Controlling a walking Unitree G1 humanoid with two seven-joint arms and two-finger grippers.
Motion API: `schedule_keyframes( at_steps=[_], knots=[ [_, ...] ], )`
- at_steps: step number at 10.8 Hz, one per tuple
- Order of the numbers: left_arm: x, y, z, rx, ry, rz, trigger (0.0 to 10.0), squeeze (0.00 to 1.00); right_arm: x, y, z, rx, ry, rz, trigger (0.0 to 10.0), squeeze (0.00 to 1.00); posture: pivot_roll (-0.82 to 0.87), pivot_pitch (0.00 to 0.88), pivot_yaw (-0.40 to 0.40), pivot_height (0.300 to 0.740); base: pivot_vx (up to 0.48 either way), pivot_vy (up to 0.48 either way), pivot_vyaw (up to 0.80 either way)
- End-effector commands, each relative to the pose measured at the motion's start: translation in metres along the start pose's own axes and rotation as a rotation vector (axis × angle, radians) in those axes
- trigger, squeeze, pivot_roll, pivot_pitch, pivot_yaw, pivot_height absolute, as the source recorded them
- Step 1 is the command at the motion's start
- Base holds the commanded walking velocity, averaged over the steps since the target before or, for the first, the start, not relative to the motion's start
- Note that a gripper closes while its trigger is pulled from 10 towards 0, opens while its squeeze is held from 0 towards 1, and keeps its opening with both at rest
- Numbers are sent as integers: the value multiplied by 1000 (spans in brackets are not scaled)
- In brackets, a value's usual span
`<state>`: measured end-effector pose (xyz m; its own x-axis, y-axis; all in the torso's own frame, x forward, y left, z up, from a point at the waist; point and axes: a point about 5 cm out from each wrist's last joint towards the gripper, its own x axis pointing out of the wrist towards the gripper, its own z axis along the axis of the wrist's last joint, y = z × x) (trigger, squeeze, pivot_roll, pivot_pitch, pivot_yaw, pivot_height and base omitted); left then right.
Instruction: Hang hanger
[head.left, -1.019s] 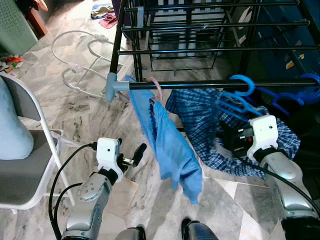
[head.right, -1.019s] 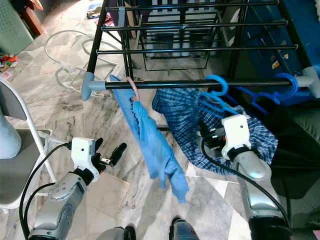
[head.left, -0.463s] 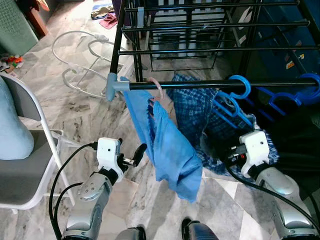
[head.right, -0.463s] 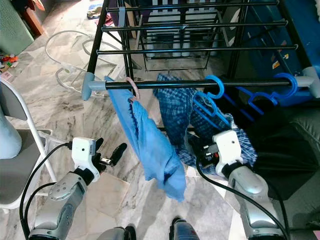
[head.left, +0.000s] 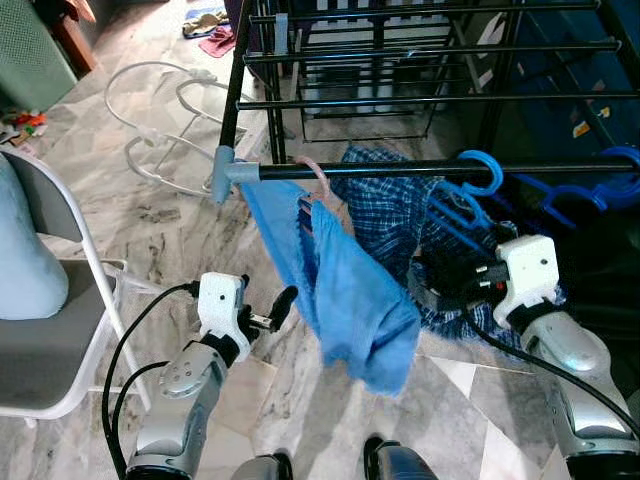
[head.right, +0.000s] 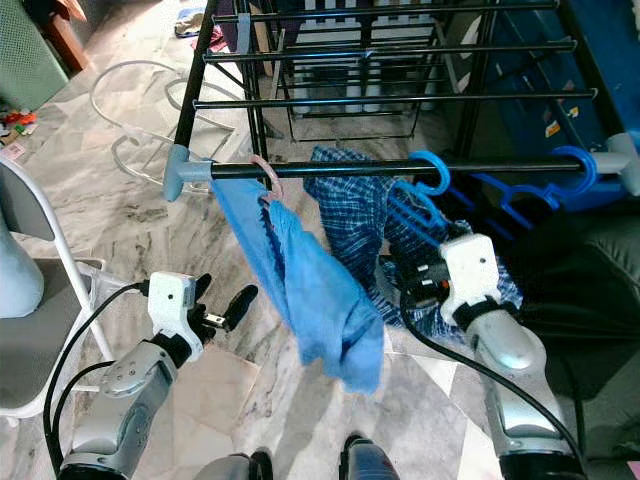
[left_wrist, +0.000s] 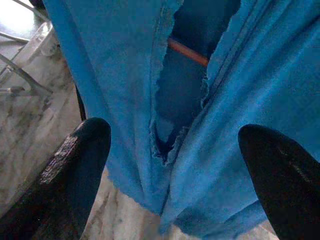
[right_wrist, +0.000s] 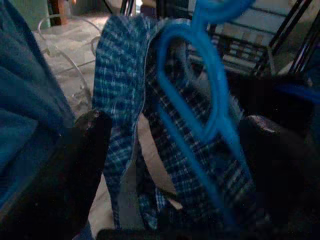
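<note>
Far left there's one grey folding chair (head.left: 45, 345) with a pale blue cushion (head.left: 25, 255) leaning on it, standing on the marble floor (head.left: 160, 215). A white wire frame (head.left: 160, 110) lies on the floor further back.

The left hand (head.left: 283, 302) hovers low, just beside the hanging blue cloth (head.left: 350, 290), released with its two fingers spread wide and nothing between them. In the left wrist view the left hand (left_wrist: 172, 150) has the blue cloth (left_wrist: 200, 100) right in front of it, one black finger (left_wrist: 75, 170) on each side.

The black drying rack (head.left: 400, 100) has a front rail (head.left: 400, 170) with a grey end cap (head.left: 228, 172). One pinkish hook (head.left: 315, 178) hangs on that rail, and the blue cloth drapes down from it. Next along is one plaid shirt (head.left: 395, 215) on a blue hanger (head.left: 470, 195), whose hook is over the rail. Further right I count one more blue hanger (head.left: 590, 190) on the same rail, so two blue ones in all.

The right hand (head.left: 440, 285) is down by the bottom of the plaid shirt, against the cloth. The right wrist view shows the right hand (right_wrist: 175, 135) released, fingers apart, with the blue hanger (right_wrist: 200, 90) and plaid shirt (right_wrist: 125, 90) lying in the gap. Can't tell if either finger actually touches the hanger.

Two dark shoe tips (head.left: 330, 465) poke in at the bottom edge.
</note>
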<state>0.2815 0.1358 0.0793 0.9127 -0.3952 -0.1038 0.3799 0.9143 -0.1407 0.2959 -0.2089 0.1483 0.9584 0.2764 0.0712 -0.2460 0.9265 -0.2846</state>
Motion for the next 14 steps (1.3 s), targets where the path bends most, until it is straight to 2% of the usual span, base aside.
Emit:
schedule_keyframes(
  at_steps=[1, 3, 5, 8, 10, 11, 12, 14],
  knots=[
    [-3, 5, -6, 4, 29, 16, 10000, 0, 2, 3, 4, -21, -19, 7, 10000, 0, -84, 204, 105, 740, 0, 0, 0],
    [-4, 6, -6, 8, 29, 17, 10000, 0, 7, -3, 2, -42, -7, -11, 10000, 0, -82, 203, 103, 740, 0, 0, 0],
    [-5, 6, -7, 8, 31, 18, 10000, 0, 3, -5, -11, 33, 46, -20, 10000, 0, -75, 200, 101, 740, 0, 0, 0],
    [-5, 6, -8, 7, 39, 19, 10000, 0, 0, -7, -26, 39, 95, -18, 10000, 0, -76, 204, 106, 740, 0, 0, 0],
    [-4, 5, -9, 10, 44, 10, 10000, 0, 11, -10, -23, -1, 80, -20, 10000, 0, -81, 205, 112, 740, 0, 0, 0],
    [-3, 4, -9, 12, 44, 4, 10000, 0, 25, -12, -13, -30, 40, -43, 10000, 0, -81, 205, 115, 740, 0, 0, 0],
    [-2, 4, -9, 14, 44, 3, 10000, 0, 35, -11, -4, -31, 6, -50, 10000, 0, -76, 202, 114, 740, 0, 0, 0],
    [-3, 4, -9, 16, 42, 9, 10000, 0, 44, -5, 6, -17, -37, -32, 10000, 0, -66, 204, 109, 740, 0, 0, 0]
  ],
)
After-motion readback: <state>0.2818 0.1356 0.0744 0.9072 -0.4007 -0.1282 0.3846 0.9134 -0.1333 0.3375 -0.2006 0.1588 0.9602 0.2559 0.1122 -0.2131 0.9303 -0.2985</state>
